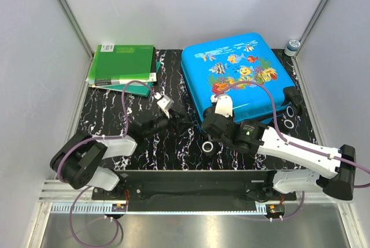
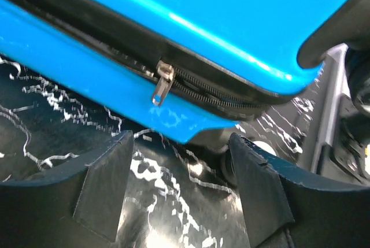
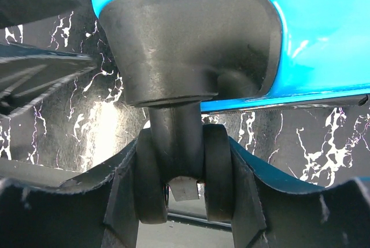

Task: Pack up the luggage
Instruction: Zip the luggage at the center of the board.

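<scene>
The luggage (image 1: 234,71), a bright-blue hard-shell case with a fish print, lies flat and closed at the back right of the black marbled table (image 1: 115,121). My right gripper (image 1: 206,125) is at its near-left corner, and in the right wrist view this gripper (image 3: 185,193) is shut on a black double caster wheel (image 3: 151,178) under the blue shell (image 3: 324,28). My left gripper (image 1: 186,122) sits just left of that corner. Seen from the left wrist, it (image 2: 182,184) is open and empty, facing the case's zipper seam with a metal zipper pull (image 2: 162,83) hanging from it.
Green folders (image 1: 122,63) are stacked at the back left. A small round jar (image 1: 292,45) stands at the back right corner. Two more wheels (image 1: 289,116) stick out at the case's near right. Grey walls and metal posts enclose the table.
</scene>
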### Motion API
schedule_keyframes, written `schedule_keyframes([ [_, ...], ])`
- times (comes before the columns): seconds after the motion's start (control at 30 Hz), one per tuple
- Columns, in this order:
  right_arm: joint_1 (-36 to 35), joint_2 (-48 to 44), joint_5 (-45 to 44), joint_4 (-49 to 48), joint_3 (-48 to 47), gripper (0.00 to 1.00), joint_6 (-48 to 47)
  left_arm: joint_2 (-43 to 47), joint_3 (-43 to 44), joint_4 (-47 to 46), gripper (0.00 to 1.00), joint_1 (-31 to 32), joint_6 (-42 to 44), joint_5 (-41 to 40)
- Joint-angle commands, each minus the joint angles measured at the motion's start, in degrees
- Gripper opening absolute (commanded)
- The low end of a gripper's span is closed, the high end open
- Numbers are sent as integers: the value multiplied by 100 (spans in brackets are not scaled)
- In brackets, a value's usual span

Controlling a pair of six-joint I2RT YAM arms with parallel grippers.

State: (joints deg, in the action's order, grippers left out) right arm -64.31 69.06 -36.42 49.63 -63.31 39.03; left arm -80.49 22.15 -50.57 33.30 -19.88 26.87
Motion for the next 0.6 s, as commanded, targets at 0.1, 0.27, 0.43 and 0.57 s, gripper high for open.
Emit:
schedule_keyframes([
  [0.1,103,-657,-559,-120,-85,0,307,-502,395,-1262,69,493,283,-1465],
  [0.27,95,-806,-532,-129,2,0,316,-906,606,-1192,65,485,327,-1527],
  [0.43,103,-903,-532,-138,55,0,316,-1039,422,-1526,60,485,335,-1475],
  [0.57,95,-947,-515,-181,117,0,307,-1171,571,-1456,60,493,362,-1316],
])
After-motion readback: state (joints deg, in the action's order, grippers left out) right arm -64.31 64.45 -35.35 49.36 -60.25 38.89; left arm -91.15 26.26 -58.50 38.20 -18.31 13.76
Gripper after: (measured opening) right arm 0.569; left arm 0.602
